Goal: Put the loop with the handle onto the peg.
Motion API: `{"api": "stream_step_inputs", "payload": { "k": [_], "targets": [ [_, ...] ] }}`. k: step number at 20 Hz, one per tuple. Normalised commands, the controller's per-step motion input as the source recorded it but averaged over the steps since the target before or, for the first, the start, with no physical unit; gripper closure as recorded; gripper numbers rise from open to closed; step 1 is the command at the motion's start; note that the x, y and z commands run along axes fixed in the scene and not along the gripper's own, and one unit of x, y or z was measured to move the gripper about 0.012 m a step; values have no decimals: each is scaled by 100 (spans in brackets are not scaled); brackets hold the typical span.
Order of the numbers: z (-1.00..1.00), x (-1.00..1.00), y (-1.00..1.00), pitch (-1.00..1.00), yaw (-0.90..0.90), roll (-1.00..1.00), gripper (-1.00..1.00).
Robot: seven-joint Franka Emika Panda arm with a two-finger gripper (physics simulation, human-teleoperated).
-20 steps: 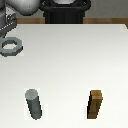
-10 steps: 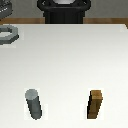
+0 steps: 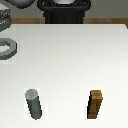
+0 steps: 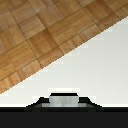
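The loop with the handle, a flat grey ring, is held by my gripper above the white table at the exterior view's far left and is partly cut off by the frame edge. My gripper hangs just above it at the same edge, mostly out of frame, and its fingers do not show. The peg, a dark grey upright cylinder, stands near the front left, far from the ring. The wrist view shows the table's edge, and a dark band with a light grey piece that I cannot identify.
A brown wooden square block stands upright to the exterior view's right of the peg. The robot's black base is at the back middle. The wrist view shows wooden floor beyond the table's edge.
The arm has swung toward the exterior view's left and the gripper has come down with the ring at the frame edge. Peg and block have not moved.
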Motion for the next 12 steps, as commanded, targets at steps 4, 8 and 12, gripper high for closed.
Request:
{"api": "stream_step_inputs", "payload": {
  "k": [4, 8, 12],
  "targets": [
    [0, 100, 0, 0, 0, 0, 100],
    [0, 25, 75, 0, 0, 0, 100],
    [0, 0, 75, 0, 0, 0, 100]
  ]
}}
